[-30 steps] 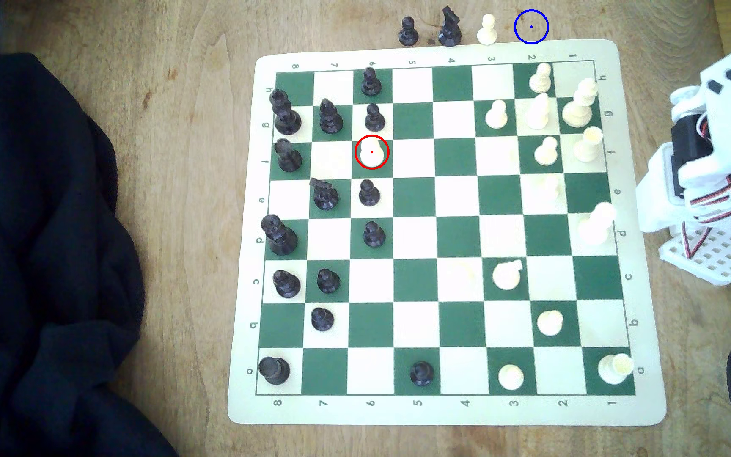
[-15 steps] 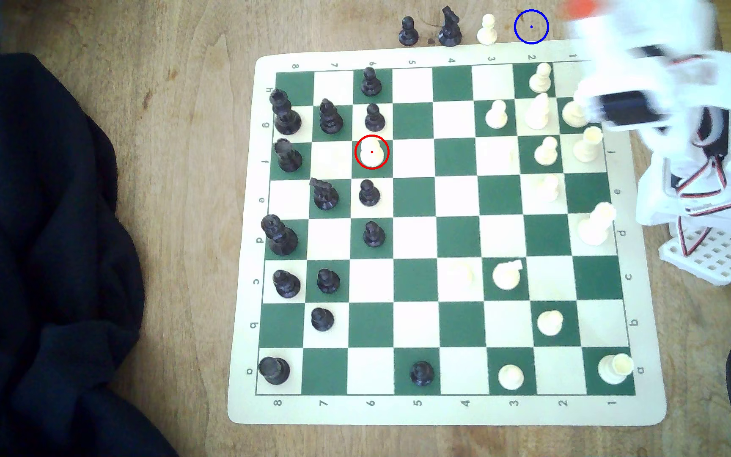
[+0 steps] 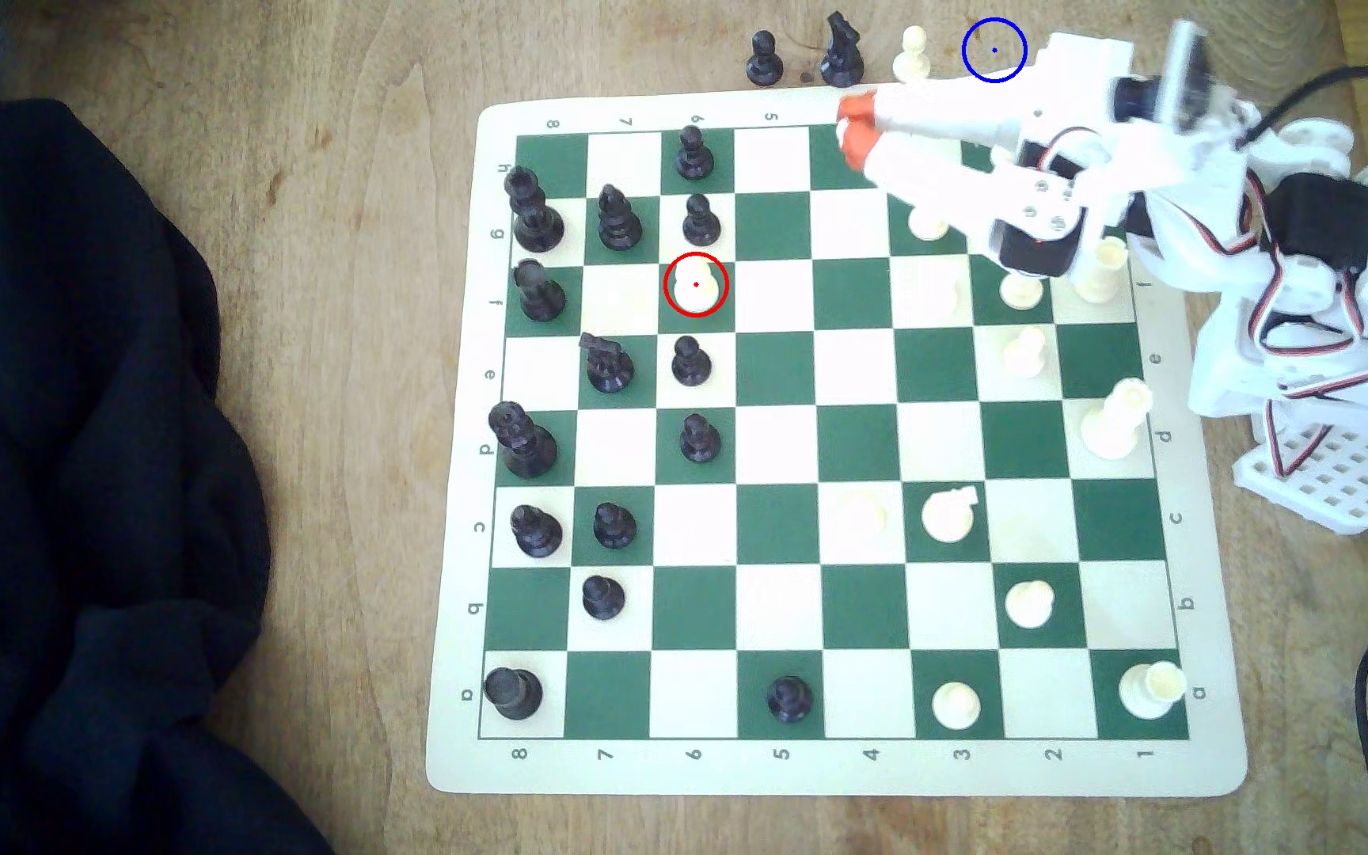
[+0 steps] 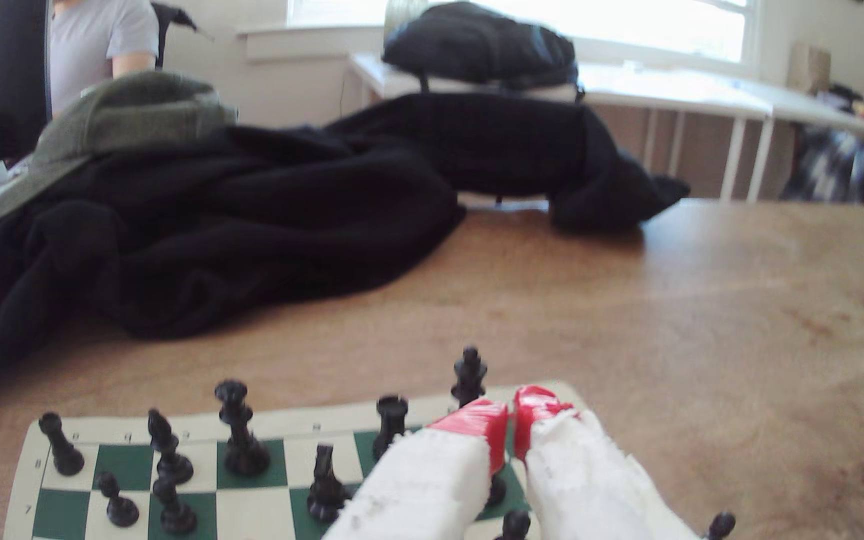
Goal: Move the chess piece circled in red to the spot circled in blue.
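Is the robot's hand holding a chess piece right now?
No. The hand holds nothing: its red tips are nearly together with only air between them. The circled white piece stands on its green square, away from the hand.

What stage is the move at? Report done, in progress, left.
Done: nothing; the chess piece circled in red sits on its green square, ungrasped. In hand: the gripper, fingertips nearly together and empty, hangs over the board's far edge. Left: reach, grasp, carry to the spot circled in blue.

White printed plastic all along the arm point(image 3: 1075, 189), with black servo blocks and silver screws. Red, black and white cables loop beside it. The gripper point(image 3: 853, 127) wears orange-red tips on rough white fingers point(image 4: 435, 483).
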